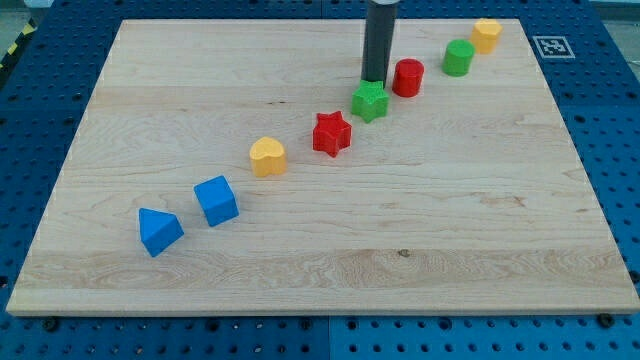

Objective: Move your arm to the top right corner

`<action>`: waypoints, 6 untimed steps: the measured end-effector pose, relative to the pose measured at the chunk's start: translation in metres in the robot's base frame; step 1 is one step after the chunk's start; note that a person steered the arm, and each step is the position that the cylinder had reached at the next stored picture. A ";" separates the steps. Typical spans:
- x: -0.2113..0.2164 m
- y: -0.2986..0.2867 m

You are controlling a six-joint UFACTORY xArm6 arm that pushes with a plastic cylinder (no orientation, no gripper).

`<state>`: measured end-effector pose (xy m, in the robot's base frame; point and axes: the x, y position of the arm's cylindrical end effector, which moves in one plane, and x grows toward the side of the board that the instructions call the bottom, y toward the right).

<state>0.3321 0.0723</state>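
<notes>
My dark rod comes down from the view's top centre, and my tip rests on the wooden board just behind the green star, touching or nearly touching it. Blocks lie in a diagonal line from lower left to upper right: blue triangular block, blue cube, yellow heart, red star, green star, red cylinder, green cylinder, yellow block near the board's top right corner.
The board sits on a blue perforated table. A black-and-white marker tag lies just off the board's top right corner.
</notes>
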 end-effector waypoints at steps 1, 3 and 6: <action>-0.002 -0.001; -0.016 -0.051; -0.140 -0.012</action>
